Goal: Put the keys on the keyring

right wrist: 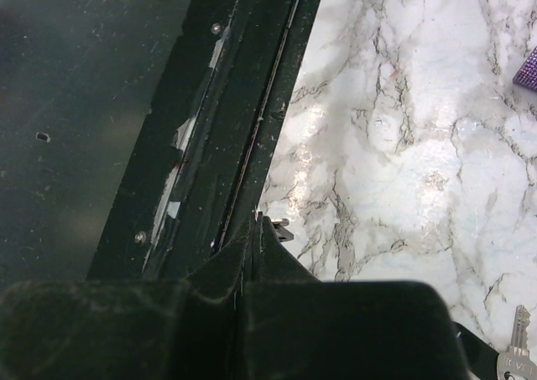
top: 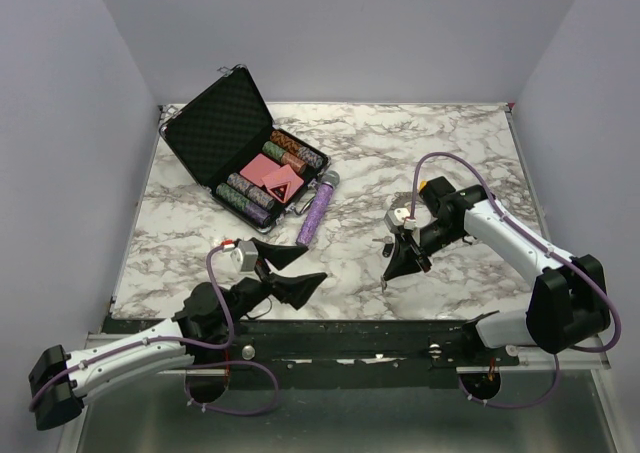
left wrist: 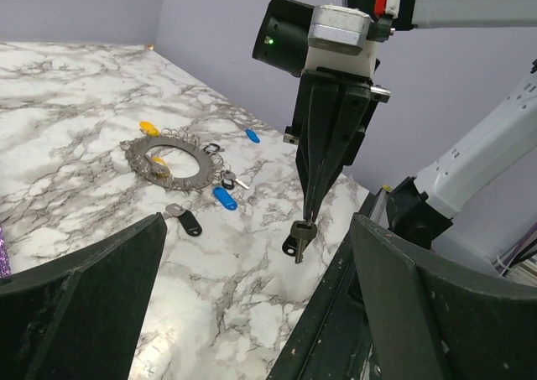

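Marble tabletop (top: pixel 440 143): my right gripper (left wrist: pixel 309 216) points down near front edge, pinching key (left wrist: pixel 299 239); left gripper (top: pixel 315 263) raised, spread wide.

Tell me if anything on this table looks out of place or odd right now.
The right claw pinches a key that dangles at the near edge of the table, well apart from the keyring. Several tagged keys lie loose beside that ring instead of on it. Nothing looks spilled or damaged.
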Tool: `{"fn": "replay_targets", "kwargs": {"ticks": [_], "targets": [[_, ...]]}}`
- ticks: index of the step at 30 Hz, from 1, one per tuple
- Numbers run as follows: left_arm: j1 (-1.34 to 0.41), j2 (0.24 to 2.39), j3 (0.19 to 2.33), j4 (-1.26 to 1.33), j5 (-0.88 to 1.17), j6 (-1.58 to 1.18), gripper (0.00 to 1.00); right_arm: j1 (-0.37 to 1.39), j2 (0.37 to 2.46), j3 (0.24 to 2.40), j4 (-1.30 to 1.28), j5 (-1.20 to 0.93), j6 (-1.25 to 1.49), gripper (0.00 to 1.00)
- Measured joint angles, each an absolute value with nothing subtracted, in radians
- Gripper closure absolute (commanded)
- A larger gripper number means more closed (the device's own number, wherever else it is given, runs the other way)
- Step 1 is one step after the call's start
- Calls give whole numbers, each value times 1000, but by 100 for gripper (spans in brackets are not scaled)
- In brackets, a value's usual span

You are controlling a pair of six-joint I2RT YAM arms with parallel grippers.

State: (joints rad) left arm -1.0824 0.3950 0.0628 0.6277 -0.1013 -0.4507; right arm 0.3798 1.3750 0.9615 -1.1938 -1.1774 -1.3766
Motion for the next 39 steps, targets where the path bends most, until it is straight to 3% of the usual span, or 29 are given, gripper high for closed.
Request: {"fn": "replay_targets", "kwargs": {"ticks": [39], "targets": [[-1082,493,63,630,-92,-442,1,380,1381,955,-1172,-1177,-1359,99]]}}
